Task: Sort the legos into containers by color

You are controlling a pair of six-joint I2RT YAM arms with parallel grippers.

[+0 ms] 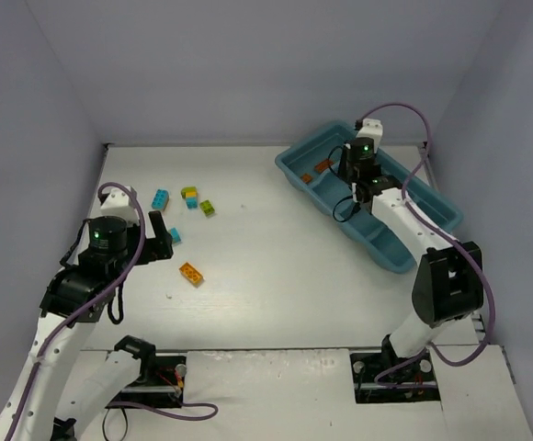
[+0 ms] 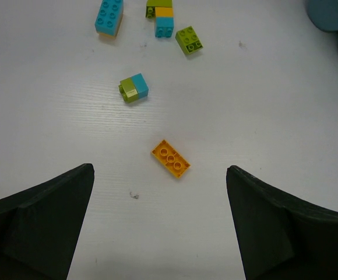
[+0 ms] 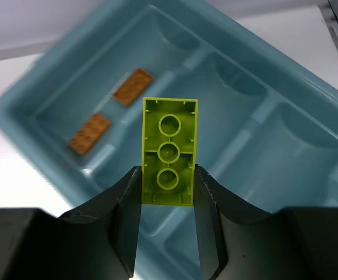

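My right gripper (image 3: 168, 182) is shut on a lime green lego (image 3: 169, 149), held over the teal tray (image 3: 297, 151) near the end compartment, which holds two brown-orange legos (image 3: 133, 86) (image 3: 90, 133). In the top view it hovers over the tray's far end (image 1: 358, 175). My left gripper (image 2: 160, 221) is open and empty just short of a yellow-orange lego (image 2: 171, 158). Beyond that lie a green-and-cyan stack (image 2: 133, 88), a lime lego (image 2: 189, 40), a green-yellow-cyan stack (image 2: 160, 14) and a cyan lego (image 2: 109, 16).
The tray (image 1: 441, 216) lies diagonally at the table's right, from the far middle towards the near right. The loose legos (image 1: 191, 273) sit on the left half, in front of my left gripper (image 1: 161, 237). Grey walls close in the table.
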